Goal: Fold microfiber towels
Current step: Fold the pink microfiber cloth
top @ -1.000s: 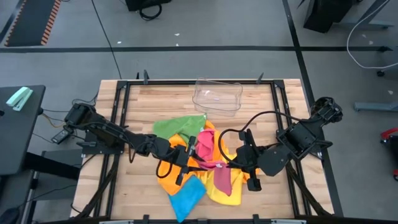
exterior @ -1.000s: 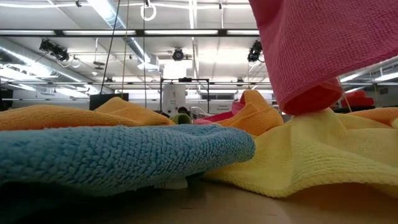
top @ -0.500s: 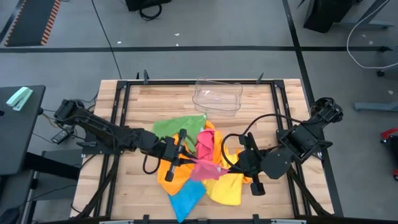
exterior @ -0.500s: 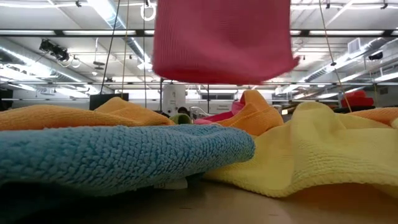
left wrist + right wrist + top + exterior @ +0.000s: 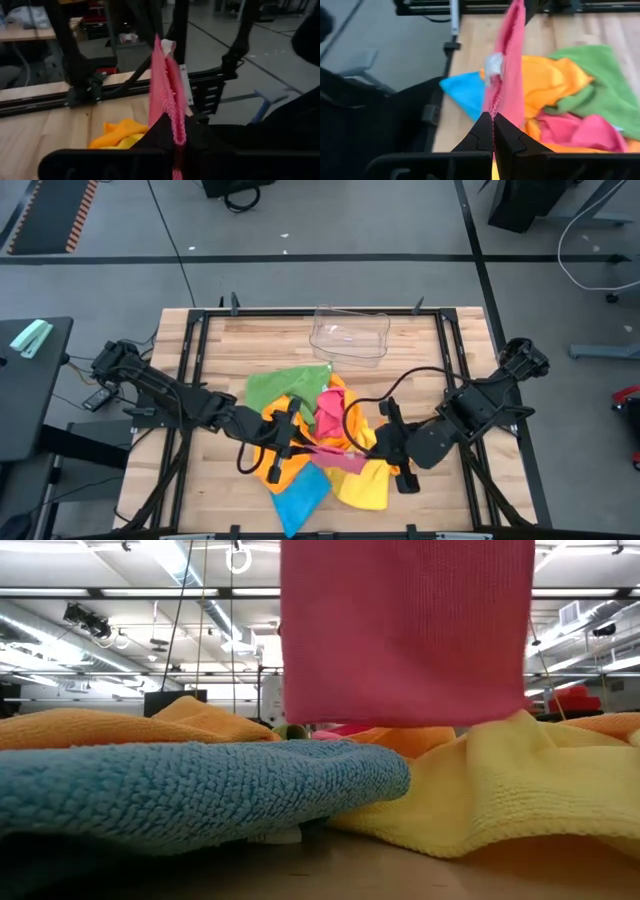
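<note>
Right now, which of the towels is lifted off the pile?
The pink towel: it hangs stretched between the left hand and right hand, while the others lie on the table.

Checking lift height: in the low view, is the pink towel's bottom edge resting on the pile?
No, the pink towel hangs with its bottom edge clear of the blue towel and yellow towel below.

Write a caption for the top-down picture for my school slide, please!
Both pincers, left and right, hold a pink towel stretched above the colourful pile.
</note>
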Robot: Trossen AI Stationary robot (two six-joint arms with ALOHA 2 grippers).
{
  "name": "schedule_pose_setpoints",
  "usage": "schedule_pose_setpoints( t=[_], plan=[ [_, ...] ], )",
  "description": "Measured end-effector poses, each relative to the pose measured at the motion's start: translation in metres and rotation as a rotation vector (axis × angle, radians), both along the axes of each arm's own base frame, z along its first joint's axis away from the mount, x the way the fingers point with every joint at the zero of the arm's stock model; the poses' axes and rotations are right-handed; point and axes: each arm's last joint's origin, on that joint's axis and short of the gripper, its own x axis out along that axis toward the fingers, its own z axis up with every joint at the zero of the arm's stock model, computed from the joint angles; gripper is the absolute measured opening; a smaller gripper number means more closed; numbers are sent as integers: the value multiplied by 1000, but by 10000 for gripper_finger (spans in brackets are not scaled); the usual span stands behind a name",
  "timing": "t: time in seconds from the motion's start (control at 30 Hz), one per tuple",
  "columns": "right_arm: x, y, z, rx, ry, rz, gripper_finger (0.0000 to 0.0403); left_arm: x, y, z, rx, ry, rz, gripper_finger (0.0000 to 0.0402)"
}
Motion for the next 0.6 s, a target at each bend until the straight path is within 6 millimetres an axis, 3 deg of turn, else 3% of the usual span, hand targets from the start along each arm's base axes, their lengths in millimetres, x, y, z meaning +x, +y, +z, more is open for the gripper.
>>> schedule_pose_setpoints(
  t=[0.27, 0.4, 0.6],
  plan=[
    [-1, 21, 5, 107, -55, 118, 4, -12, -28, 4, -6, 1, -129, 10],
    [-5, 30, 10, 131, -100, 161, 4, -14, -42, 2, -26, -20, -172, 24],
    [-9, 35, 9, 111, -102, 206, 4, -16, -49, 2, -28, -43, -200, 18]
  ],
)
